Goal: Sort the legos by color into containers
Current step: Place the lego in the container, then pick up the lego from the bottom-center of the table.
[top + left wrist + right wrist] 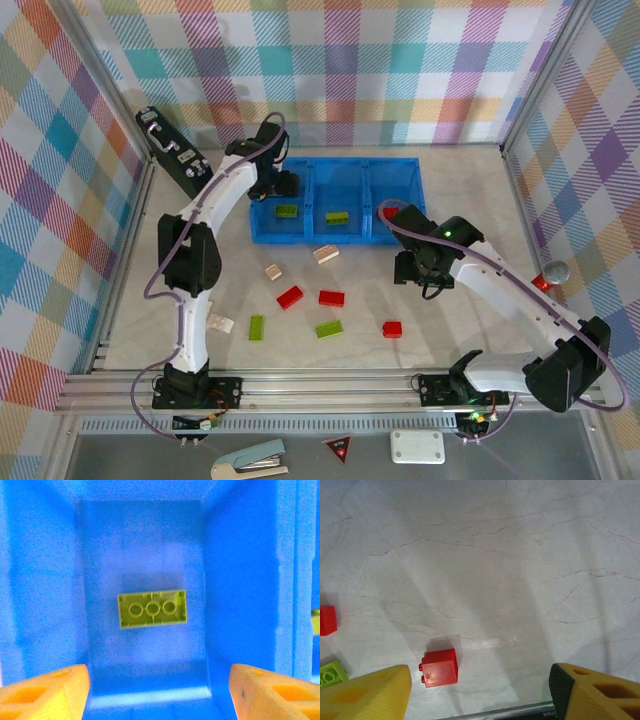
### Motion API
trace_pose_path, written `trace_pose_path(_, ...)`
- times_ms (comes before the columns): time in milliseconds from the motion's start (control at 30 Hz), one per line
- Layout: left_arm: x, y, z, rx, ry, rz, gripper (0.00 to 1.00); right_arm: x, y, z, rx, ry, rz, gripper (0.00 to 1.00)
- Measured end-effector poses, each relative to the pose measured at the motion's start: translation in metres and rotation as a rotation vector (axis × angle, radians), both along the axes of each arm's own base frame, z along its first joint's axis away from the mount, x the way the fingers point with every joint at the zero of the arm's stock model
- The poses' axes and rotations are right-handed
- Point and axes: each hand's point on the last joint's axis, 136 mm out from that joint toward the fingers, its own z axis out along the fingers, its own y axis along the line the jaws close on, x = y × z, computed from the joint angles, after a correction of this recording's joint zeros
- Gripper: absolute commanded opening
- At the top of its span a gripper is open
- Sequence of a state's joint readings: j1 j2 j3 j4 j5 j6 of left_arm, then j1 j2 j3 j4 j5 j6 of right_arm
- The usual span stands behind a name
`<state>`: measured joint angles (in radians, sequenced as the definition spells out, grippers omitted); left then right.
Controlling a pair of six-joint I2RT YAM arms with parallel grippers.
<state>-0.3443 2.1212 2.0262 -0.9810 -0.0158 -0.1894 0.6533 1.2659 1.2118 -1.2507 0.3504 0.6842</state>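
The top external view looks down from above and behind the 2 arm bases, far enough back to take in the whole table (460, 190), with the blue tray (350, 236) toward the far side. The left wrist view faces straight down into the tray's left compartment (240, 580) from close by, with the left gripper (159, 685) framing its lower corners. The top view shares the lime brick (152, 609) lying there, that same lime brick (287, 211). The right wrist view looks down at the table (520, 555) from nearby, the right gripper (480, 685) at its lower edge. It shares 1 red brick (440, 667) with the top view, where this red brick (392, 329) lies nearest the right arm.
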Motion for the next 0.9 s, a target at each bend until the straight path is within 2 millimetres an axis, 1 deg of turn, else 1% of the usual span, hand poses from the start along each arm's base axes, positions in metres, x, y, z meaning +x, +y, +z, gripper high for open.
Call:
trace_pose_path(133,-0.025,0.009,0.009,0.003,0.005,0.0,0.73,0.002,0.008,-0.005,0.011,0.01,0.013,0.74)
trace_pose_path(300,-0.055,0.025,0.013,0.009,0.021,0.006,0.74,0.004,0.017,-0.011,0.025,0.012,0.028,0.74)
trace_pose_path(433,-0.077,0.048,0.02,0.004,0.027,0.041,0.74,0.002,0.024,-0.024,0.038,0.03,0.026,0.73)
trace_pose_path(567,-0.089,0.074,0.032,0.005,0.004,0.075,0.74,-0.004,0.031,-0.041,0.038,0.067,0.026,0.73)
trace_pose_path(700,-0.103,0.093,0.041,0.01,-0.019,0.091,0.75,-0.011,0.039,-0.059,0.034,0.1,0.026,0.71)
trace_pose_path(767,-0.11,0.1,0.039,0.015,-0.023,0.092,0.75,-0.017,0.04,-0.068,0.03,0.118,0.02,0.7)
trace_pose_path(900,-0.124,0.11,0.023,0.02,-0.012,0.102,0.74,-0.029,0.041,-0.086,0.036,0.151,0.0,0.69)
